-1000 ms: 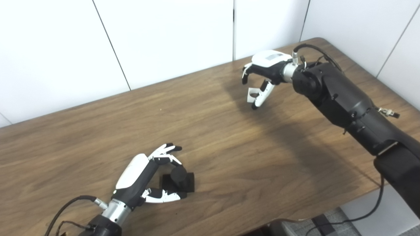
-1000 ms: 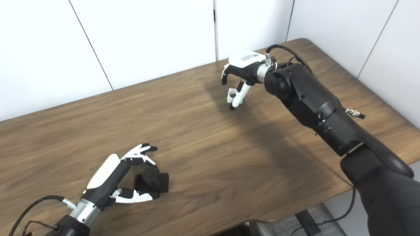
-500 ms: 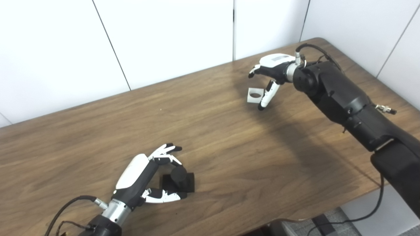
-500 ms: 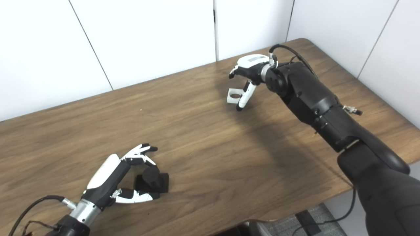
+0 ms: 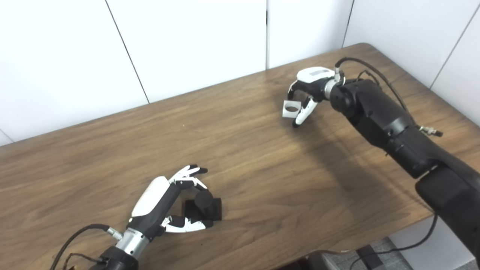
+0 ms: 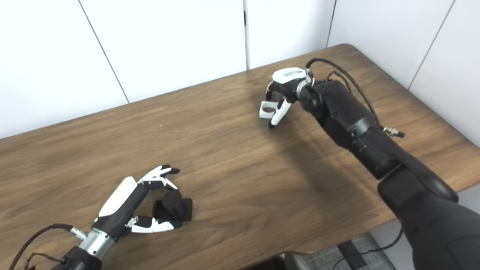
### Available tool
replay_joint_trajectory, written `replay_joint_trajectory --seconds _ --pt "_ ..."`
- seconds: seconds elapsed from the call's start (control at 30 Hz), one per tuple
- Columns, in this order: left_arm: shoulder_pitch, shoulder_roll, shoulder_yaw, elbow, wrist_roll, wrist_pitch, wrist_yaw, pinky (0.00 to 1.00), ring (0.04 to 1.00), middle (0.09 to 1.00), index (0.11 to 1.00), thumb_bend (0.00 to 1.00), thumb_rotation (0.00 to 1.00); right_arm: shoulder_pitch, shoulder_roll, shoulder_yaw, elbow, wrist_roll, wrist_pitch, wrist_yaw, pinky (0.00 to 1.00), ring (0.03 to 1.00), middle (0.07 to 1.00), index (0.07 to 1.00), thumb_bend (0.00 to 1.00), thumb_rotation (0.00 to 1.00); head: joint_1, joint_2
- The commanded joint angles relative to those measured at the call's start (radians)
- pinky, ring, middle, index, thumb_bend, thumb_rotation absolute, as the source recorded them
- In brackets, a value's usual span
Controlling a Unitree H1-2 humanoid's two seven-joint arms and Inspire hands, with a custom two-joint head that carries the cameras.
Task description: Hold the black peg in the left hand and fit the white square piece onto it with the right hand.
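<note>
The black peg (image 5: 204,201), a short cylinder on a square black base, stands on the wooden table (image 5: 262,168) near the front left. My left hand (image 5: 165,202) cups it: the fingers arch over its top and the thumb lies along the front of the base, not clenched. At the back right, my right hand (image 5: 305,92) pinches the white square piece (image 5: 291,108), which has a round hole, between curled fingers and thumb. I cannot tell whether the piece is off the table.
White wall panels stand right behind the table's far edge. The table's right corner and front edge lie close to my right arm (image 5: 390,123). A cable hangs below the front right edge.
My right hand's fingers have curled down onto the white square piece, and the right forearm has dropped a little. The left hand and the peg have not moved.
</note>
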Motion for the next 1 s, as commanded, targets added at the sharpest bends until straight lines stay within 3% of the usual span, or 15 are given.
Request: replay_joint_trajectory --seconds 0.0,0.67,0.87,0.93,0.97 --pt "0.028 0.037 0.001 0.018 0.027 0.067 -0.044 0.86 0.949 0.878 0.491 0.52 0.06 -0.034 -0.008 -0.006 0.009 -0.001 0.020 -0.015 0.72 0.881 0.895 0.765 0.72 0.41 0.000 0.002" --pt "0.040 0.032 -0.001 0.005 0.037 0.076 -0.043 0.86 0.951 0.879 0.491 0.52 0.06 -0.023 0.031 0.027 0.065 0.014 0.066 -0.050 0.74 0.886 0.896 0.745 0.72 0.37 0.009 0.016" --pt "0.042 0.033 0.000 0.010 0.041 0.063 -0.035 0.85 0.945 0.877 0.491 0.52 0.06 -0.014 0.025 0.035 0.084 -0.001 0.069 -0.098 0.74 0.850 0.858 0.645 0.69 0.30 0.010 0.020" --pt "0.043 0.034 0.001 0.008 0.039 0.066 -0.036 0.86 0.946 0.877 0.491 0.52 0.07 -0.011 0.022 0.041 0.088 -0.008 0.069 -0.114 0.73 0.831 0.833 0.524 0.55 0.18 0.009 0.021" --pt "0.043 0.034 0.001 0.004 0.041 0.071 -0.039 0.86 0.946 0.877 0.491 0.52 0.07 -0.008 0.021 0.041 0.093 -0.011 0.066 -0.133 0.73 0.829 0.830 0.513 0.54 0.17 0.009 0.021"
